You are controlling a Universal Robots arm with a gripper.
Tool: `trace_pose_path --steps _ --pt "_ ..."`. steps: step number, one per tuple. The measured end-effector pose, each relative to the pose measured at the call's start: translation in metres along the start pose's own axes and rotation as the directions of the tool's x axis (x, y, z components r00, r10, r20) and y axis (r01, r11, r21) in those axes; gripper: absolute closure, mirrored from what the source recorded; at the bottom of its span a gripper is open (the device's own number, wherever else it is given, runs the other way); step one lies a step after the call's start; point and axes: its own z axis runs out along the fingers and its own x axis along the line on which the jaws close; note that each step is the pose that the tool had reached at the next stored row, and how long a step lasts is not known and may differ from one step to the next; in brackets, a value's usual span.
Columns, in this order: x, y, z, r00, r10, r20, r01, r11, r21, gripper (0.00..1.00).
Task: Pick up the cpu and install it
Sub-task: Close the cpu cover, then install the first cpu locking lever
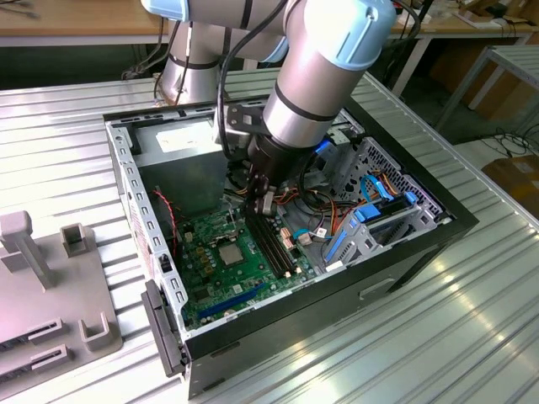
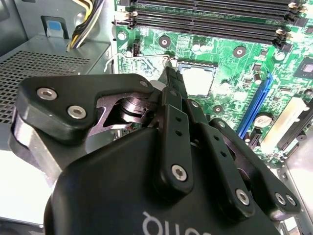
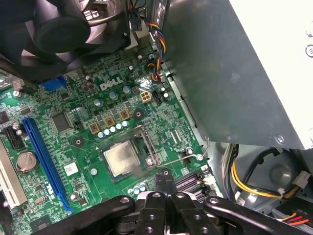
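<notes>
The cpu [image 3: 121,159], a small square chip with a dull silver top, lies flat in the metal-framed socket [image 3: 150,149] on the green motherboard [image 3: 83,105]. It also shows in the second wrist view as the cpu [image 2: 199,81] and in the exterior view as the cpu [image 1: 229,250]. My gripper [image 3: 164,177] hangs low inside the open computer case [image 1: 404,252], its black fingers pressed together with nothing between them. Its tip [image 2: 169,73] sits just beside the socket's edge, on the side toward the memory slots. From outside, the gripper [image 1: 264,204] is above the board's far edge.
Long black memory slots [image 2: 210,14] run close by the fingertips. A grey power supply box [image 3: 230,73], a black fan [image 3: 58,29], yellow cables [image 3: 254,188] and a blue slot [image 3: 44,161] ring the socket. A drive cage with blue latches [image 1: 379,215] fills one case end. Grey fixtures [image 1: 50,286] stand on the ribbed table.
</notes>
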Motion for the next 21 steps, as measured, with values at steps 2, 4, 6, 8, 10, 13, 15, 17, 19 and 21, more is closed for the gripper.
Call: trace_pose_path --steps 2,4,6,8,10,13,15,17,19,21 --pt "0.0001 -0.0001 0.0 1.0 -0.002 -0.0002 0.002 1.0 0.0001 0.89" --pt "0.0002 -0.0001 -0.0001 1.0 -0.003 -0.0004 0.003 1.0 0.0001 0.89" --pt "0.0002 -0.0001 0.0 1.0 -0.004 -0.0004 0.004 1.0 0.0002 0.89" --pt "0.0002 -0.0001 -0.0001 1.0 -0.005 -0.0005 0.005 1.0 0.0002 0.89" --pt "0.0001 -0.0001 0.0 1.0 -0.005 -0.0005 0.005 1.0 0.0002 0.89" --pt "-0.0002 -0.0005 0.0 1.0 -0.005 -0.0016 0.005 1.0 -0.0012 0.89" --pt "-0.0002 -0.0005 0.0 1.0 -0.005 -0.0017 0.005 1.0 -0.0013 0.89" --pt "-0.0002 -0.0004 0.0001 1.0 -0.005 -0.0016 0.005 1.0 -0.0012 0.89" --pt "-0.0002 -0.0004 0.0001 1.0 -0.005 -0.0016 0.005 1.0 -0.0012 0.89" --pt "-0.0004 -0.0007 0.0001 1.0 -0.005 -0.0015 0.005 1.0 -0.0012 0.89"
